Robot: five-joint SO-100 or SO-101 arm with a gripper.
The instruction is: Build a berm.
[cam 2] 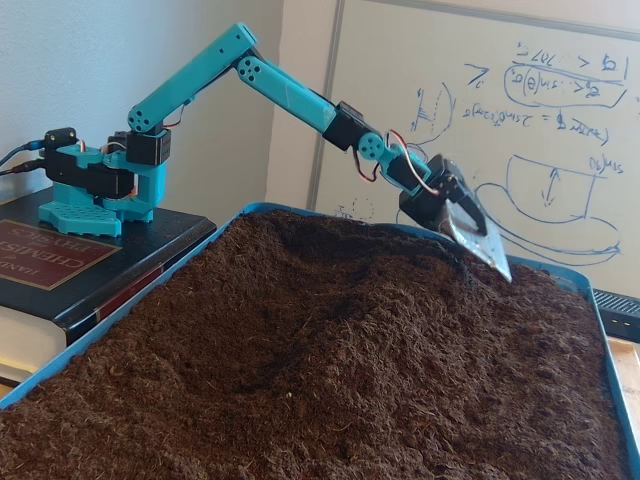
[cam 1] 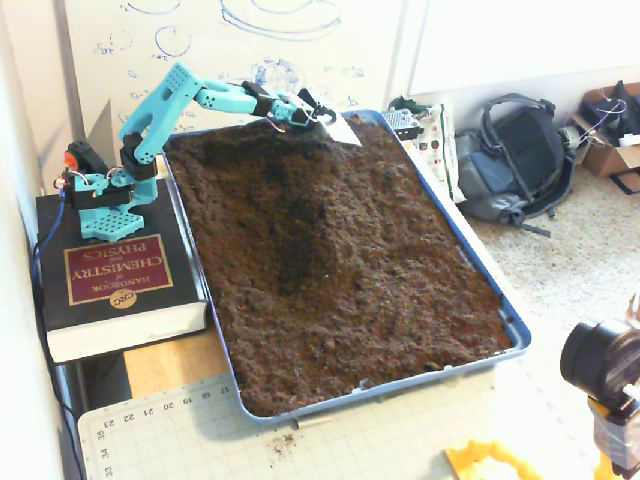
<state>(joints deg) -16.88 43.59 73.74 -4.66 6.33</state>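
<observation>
The turquoise arm's gripper (cam 2: 478, 243) (finger spacing unclear; a pale flat blade shows) hovers at the far end of the rounded dark-brown soil berm (cam 1: 330, 215), near the blue tray rim (cam 1: 470, 262).

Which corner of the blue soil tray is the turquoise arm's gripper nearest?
The far right corner in a fixed view, toward the grey backpack; the gripper is close by, other corners lie farther.

A white wall-mounted whiteboard (cam 2: 500, 120) covered in blue marker sketches stands behind the table. On the speckled beige floor (cam 1: 560, 270) lies a grey fabric backpack (cam 1: 510, 165), with an open brown cardboard box (cam 1: 610, 125) near it. A pale green gridded cutting mat (cam 1: 260, 440) covers the near table edge under even, soft light.
</observation>
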